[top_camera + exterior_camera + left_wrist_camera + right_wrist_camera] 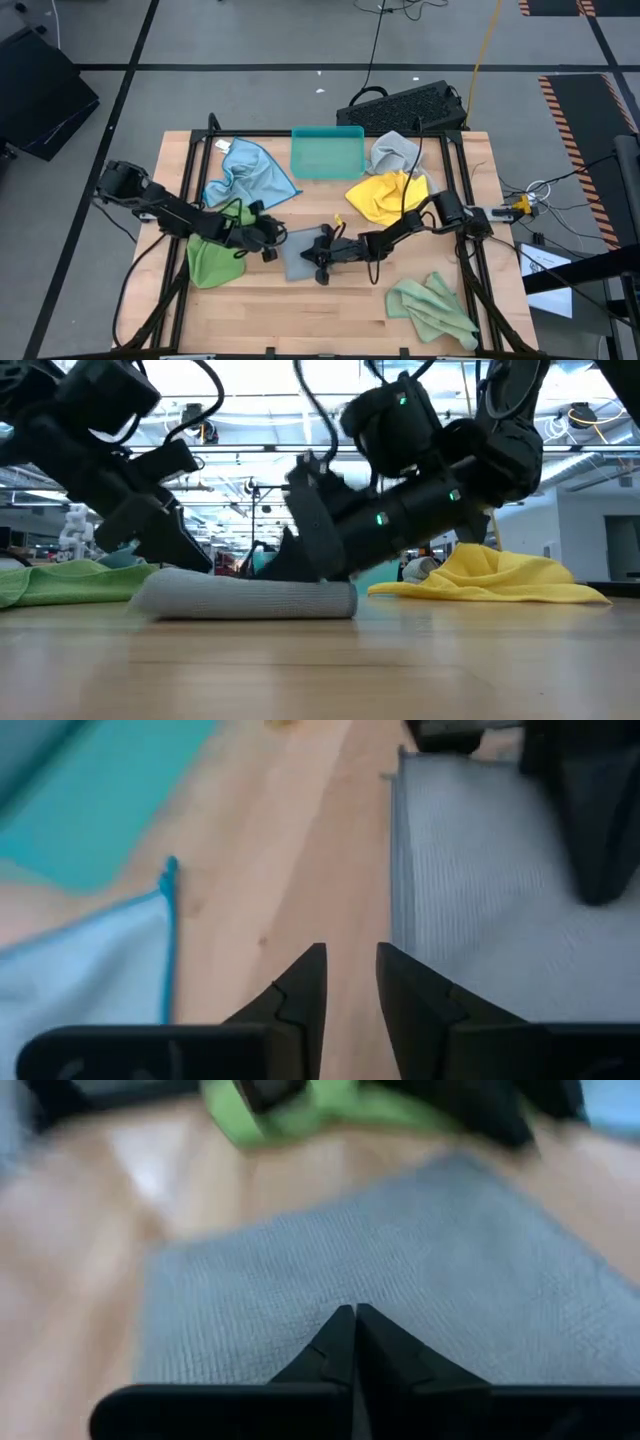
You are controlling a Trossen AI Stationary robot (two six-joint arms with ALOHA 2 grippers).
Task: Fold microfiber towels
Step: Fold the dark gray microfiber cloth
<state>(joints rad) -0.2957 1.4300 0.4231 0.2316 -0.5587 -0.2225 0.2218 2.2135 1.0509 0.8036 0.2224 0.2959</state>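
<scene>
A grey microfiber towel [300,258] lies flat in the middle of the table, seemingly folded, and it also shows in the low view [250,598]. My right gripper [355,1312] is shut, its tips down on the towel's top. My left gripper [350,975] stands at the towel's left edge [395,870] with a narrow gap between its fingers and bare wood showing in the gap. Whether it touches the cloth does not show. A crumpled green towel [215,258] lies under the left arm. A light blue towel [245,172], a yellow one [385,197], a second grey one [393,150] and another green one [435,305] lie loose around. My right gripper has its shut fingertips on the grey towel's upper face [300,1270], toward the towel's right side, coming slanting down from the table's right. The towel lies flat on the table. Whether any cloth is caught between the tips cannot be seen.
A teal plastic tray [327,152] stands at the far middle of the table, between the light blue and the second grey towel. A black case [405,105] sits beyond the table's far edge. Bare wood shows along the near edge [300,310].
</scene>
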